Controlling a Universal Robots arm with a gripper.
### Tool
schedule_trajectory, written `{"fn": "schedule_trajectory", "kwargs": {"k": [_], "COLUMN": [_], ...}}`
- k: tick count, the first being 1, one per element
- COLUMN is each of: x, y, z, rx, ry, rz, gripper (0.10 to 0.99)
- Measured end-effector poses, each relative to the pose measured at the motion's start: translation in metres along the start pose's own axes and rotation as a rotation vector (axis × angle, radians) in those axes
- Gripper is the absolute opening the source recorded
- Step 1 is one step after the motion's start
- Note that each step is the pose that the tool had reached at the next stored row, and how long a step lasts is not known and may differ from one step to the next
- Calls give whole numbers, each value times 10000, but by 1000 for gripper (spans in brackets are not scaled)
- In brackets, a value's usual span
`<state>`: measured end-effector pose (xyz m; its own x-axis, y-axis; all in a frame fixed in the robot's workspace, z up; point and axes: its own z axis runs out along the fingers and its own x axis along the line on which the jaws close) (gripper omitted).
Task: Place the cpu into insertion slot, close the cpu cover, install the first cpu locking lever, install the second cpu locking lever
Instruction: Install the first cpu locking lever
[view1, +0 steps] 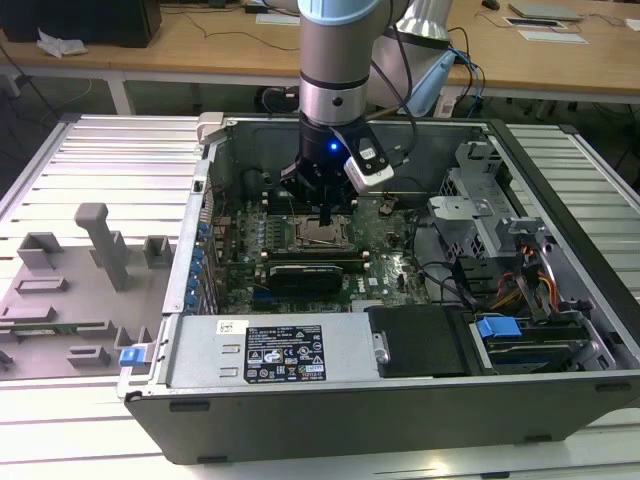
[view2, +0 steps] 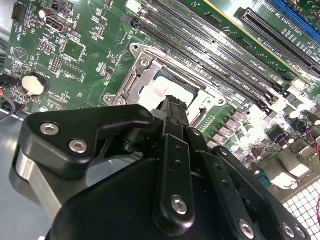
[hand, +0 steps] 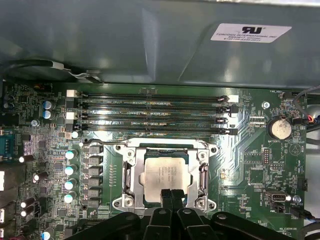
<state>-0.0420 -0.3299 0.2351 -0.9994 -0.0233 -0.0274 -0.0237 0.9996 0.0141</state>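
I judge this to be the cover step: the cpu (hand: 162, 172) sits flat in the insertion slot (hand: 140, 175) with the cpu cover (hand: 165, 146) lying down around it. My claw (hand: 171, 194), fingers pressed together on nothing, is poised at one edge of the chip. Finishing calls for a straight downward press, and I cannot tell whether either lever is latched. The memory slots (hand: 155, 112) and a row of capacitors (hand: 70, 170) crowd the socket, yet nothing blocks the claw.

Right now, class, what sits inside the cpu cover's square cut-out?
The cpu, silver top up, shows through the cut-out of the cpu cover. The shut fingers hide one edge of it; whatever lies beneath the cpu is covered.
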Motion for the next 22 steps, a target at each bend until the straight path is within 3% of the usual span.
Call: {"fn": "schedule_trajectory", "kwargs": {"k": [12, 22], "x": [23, 168], "y": [1, 5], "z": [-7, -11], "rx": [0, 0], "ry": [-1, -1], "rz": [1, -1], "gripper": [106, 106]}}
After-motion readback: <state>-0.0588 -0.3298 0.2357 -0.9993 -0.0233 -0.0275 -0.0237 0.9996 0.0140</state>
